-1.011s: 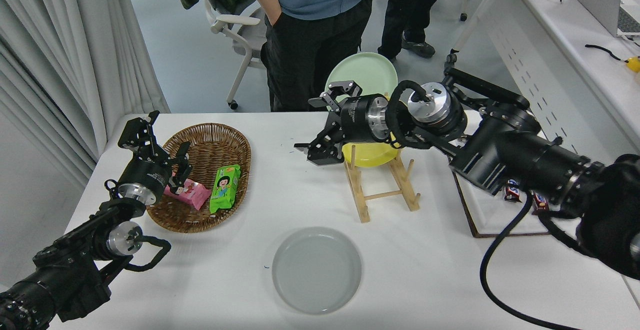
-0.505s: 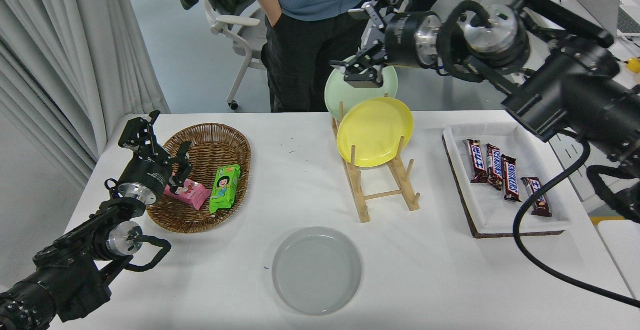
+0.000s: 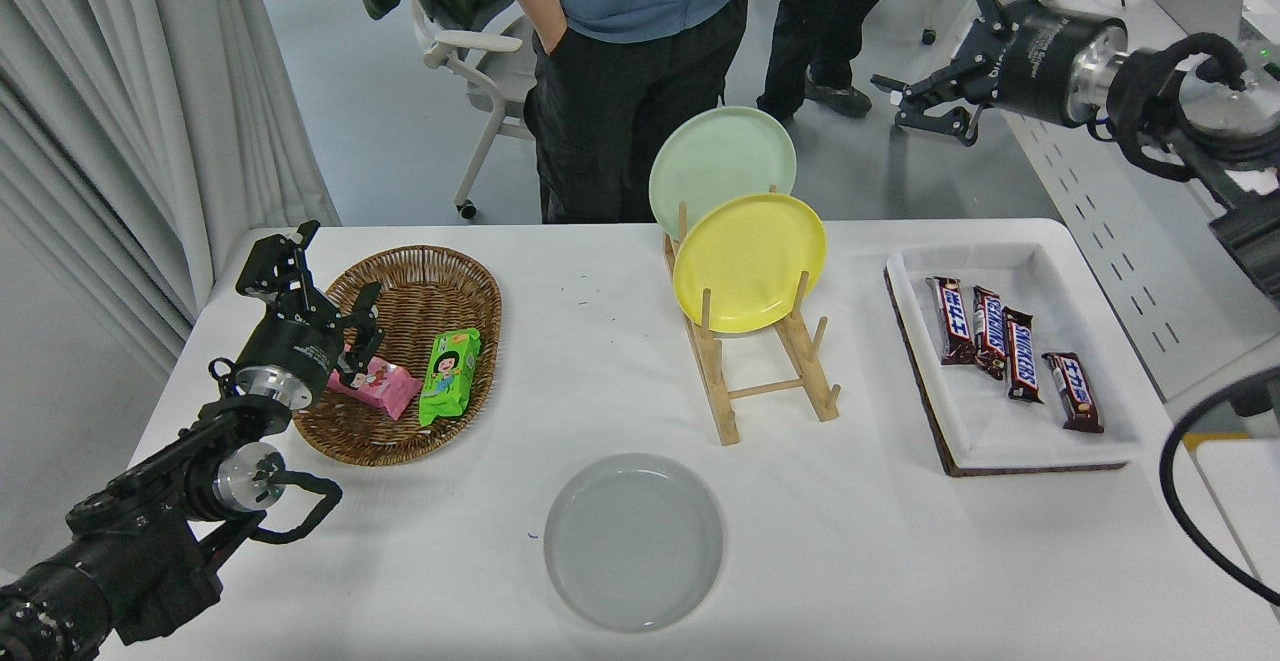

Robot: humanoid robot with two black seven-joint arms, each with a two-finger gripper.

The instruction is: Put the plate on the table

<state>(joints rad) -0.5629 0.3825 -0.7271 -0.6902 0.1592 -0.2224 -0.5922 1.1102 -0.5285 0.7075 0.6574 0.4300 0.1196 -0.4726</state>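
Note:
The pale grey plate [image 3: 633,540] lies flat on the white table [image 3: 860,541] near its front edge, apart from both grippers. My right gripper [image 3: 935,46] is open and empty, raised high at the upper right, beyond the table's far edge and far from the plate. My left gripper [image 3: 305,291] is parked at the lower left, open, over the left edge of the wicker basket.
A wooden rack [image 3: 765,371] holds a yellow plate [image 3: 750,261] and a pale green plate [image 3: 722,166]. A wicker basket [image 3: 420,286] with snack packs is at left. A white tray [image 3: 1045,446] of chocolate bars is at right. Two people [image 3: 640,61] stand at the far side.
My right arm has swung up and to the right, from in front of the rack to high above the table's far right. The grey plate and left arm have not moved.

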